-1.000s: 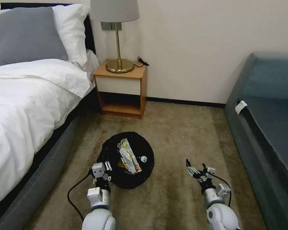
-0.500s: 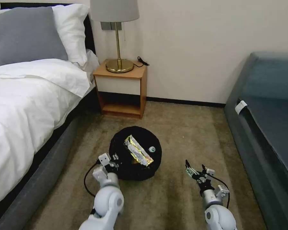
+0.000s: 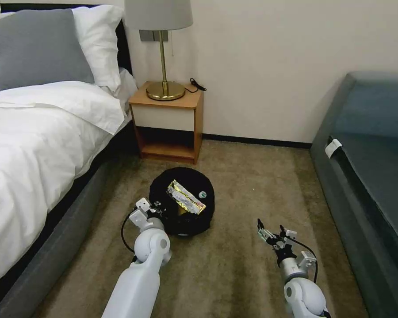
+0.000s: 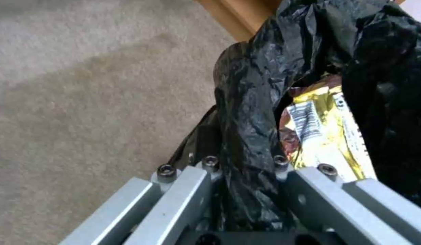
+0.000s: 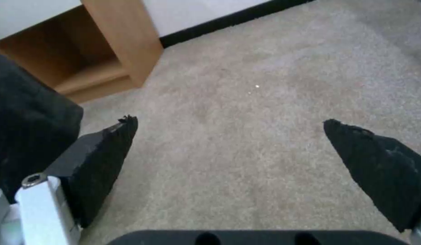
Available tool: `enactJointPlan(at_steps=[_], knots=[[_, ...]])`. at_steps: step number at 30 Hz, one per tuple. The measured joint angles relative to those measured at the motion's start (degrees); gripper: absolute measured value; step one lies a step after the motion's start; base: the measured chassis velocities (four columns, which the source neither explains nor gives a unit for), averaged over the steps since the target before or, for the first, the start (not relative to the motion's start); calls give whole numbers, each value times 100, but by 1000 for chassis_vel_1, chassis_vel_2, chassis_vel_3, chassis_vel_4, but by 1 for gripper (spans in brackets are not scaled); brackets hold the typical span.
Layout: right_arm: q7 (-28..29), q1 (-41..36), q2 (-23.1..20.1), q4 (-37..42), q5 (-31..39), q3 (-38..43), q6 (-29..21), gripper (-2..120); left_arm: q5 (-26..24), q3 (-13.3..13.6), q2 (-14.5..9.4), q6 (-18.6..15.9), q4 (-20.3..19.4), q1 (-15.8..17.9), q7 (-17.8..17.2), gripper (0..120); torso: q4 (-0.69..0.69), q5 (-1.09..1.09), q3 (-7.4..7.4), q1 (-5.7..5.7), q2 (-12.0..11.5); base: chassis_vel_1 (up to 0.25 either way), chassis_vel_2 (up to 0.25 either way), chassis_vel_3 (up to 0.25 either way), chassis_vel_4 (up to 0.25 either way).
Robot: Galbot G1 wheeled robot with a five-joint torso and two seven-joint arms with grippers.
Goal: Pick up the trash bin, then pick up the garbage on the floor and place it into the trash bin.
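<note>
My left gripper (image 4: 242, 170) pinches the rim wall of the trash bin (image 3: 181, 201) on the carpet through the bag liner; it could slip. My right gripper (image 3: 272, 233) hangs spread, empty.

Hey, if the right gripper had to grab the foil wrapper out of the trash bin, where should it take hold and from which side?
Probably the raised end of the foil wrapper, taken from above. It lies slanted across the trash bin opening, long and flat, so closing across its narrow width suits it. The open right gripper hangs over carpet to the bin's right, while the left gripper is clamped on the near-left rim, so come in from the right.
</note>
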State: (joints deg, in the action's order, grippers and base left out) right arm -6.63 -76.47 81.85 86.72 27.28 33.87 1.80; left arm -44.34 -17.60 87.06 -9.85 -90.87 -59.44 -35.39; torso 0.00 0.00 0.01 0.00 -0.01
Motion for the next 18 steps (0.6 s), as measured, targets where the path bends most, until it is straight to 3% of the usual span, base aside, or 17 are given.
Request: enactJointPlan(at_steps=[12, 16, 18], knots=[[-30, 86, -71, -94, 33, -2, -1, 100, -96, -50, 68, -163, 226, 194, -82, 3, 0, 0, 0, 0, 0, 0, 0, 0, 0], [-32, 98, -92, -112, 40, 1, 0, 100, -114, -52, 74, -226, 229, 198, -92, 15, 0, 0, -1, 0, 0, 0, 0, 0, 0], [-37, 83, -97, -112, 41, 1, -1, 100, -118, -48, 62, -286, 193, 178, -77, 27, 0, 0, -1, 0, 0, 0, 0, 0, 0]])
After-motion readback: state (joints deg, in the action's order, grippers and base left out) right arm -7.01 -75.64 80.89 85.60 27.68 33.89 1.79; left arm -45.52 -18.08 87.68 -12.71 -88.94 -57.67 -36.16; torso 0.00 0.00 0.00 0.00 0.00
